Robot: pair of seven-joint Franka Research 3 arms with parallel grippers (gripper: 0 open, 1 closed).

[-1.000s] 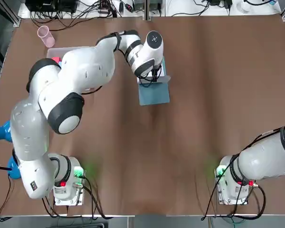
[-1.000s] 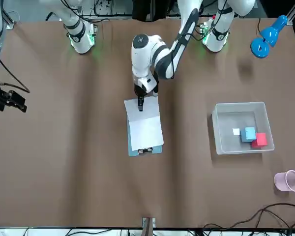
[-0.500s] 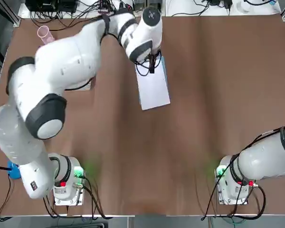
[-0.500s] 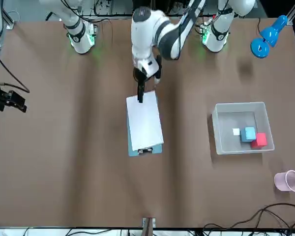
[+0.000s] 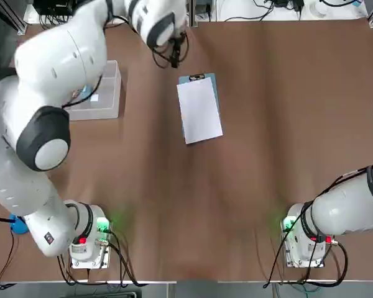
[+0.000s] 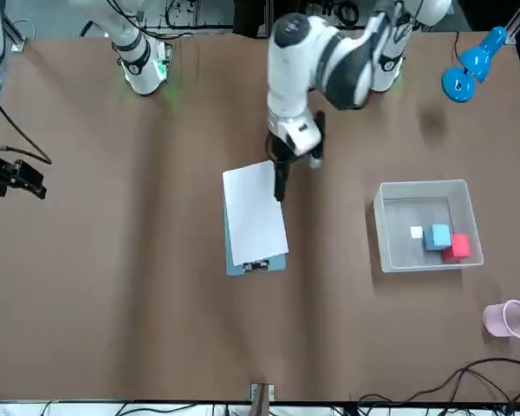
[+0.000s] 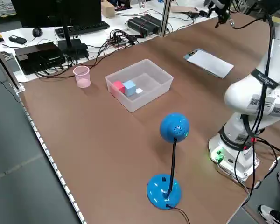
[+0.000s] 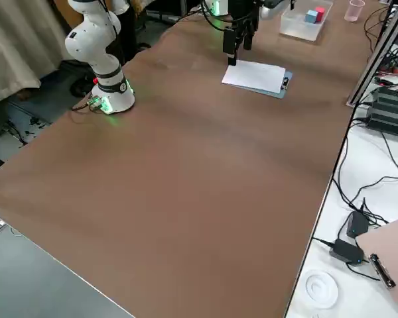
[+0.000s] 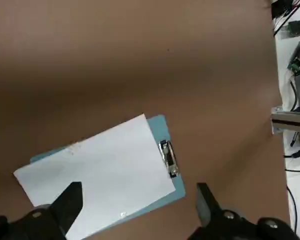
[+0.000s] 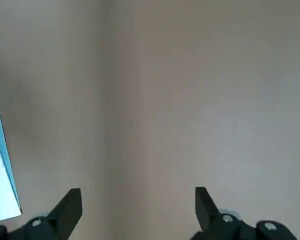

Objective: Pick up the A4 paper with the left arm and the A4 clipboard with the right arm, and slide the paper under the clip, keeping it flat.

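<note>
Light-blue A4 clipboard (image 5: 202, 84) flat on bench (image 5: 267, 124); A4 paper (image 5: 199, 112) on top, one short edge at the clip (image 5: 196, 77), askew to the board. Probable risks: skewed sheet left unaligned; corner beyond clipboard snagged and creased. Left gripper (image 6: 279, 181) beside the clipboard, raised, wide open, empty, touching nothing. Right gripper (image 10: 135, 212) well apart from clipboard, wide open, empty.

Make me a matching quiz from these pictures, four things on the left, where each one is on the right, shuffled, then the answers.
1. A4 paper
2. red block
3. pink cup
4. left hand

A. inside the white bin
B. on the A4 clipboard
C. open, above the table beside the sheet
D. standing alone near a table corner

Pairs: 1-B, 2-A, 3-D, 4-C
</note>
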